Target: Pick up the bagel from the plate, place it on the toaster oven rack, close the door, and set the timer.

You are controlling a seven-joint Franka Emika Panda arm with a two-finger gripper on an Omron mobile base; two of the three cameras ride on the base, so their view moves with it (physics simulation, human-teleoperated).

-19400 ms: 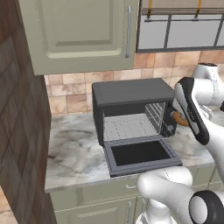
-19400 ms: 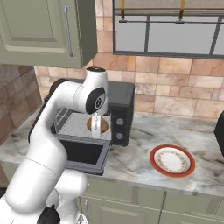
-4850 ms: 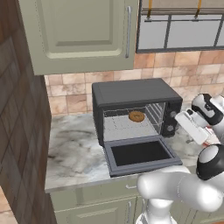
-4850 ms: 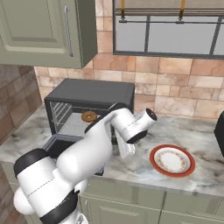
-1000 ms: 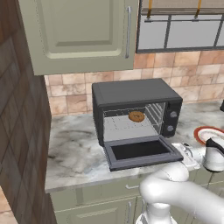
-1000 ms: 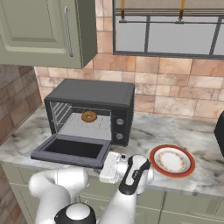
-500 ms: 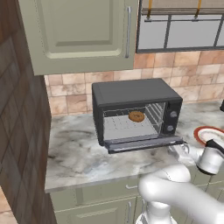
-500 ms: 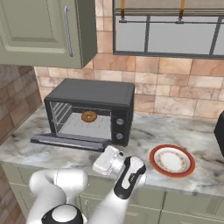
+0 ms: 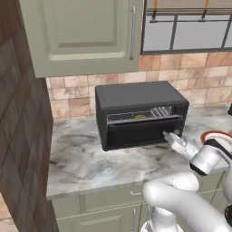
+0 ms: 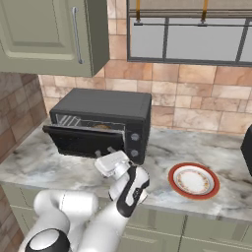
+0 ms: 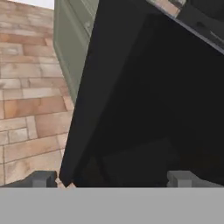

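Door (image 9: 144,131), stiff and hinged, is tilting nearly shut mid-frame; pincer (image 9: 171,137), fingers spread and holding nothing, is pressing its right edge, where pushing looks easiest.

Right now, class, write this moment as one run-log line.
step: closing door | door: nearly shut | bagel: on rack | gripper: open, against door | plate: empty

Your arm, reaching low and forward
Your gripper (image 9: 168,135) points up and away, its fingers (image 11: 41,178) spread wide apart with nothing clamped between them.
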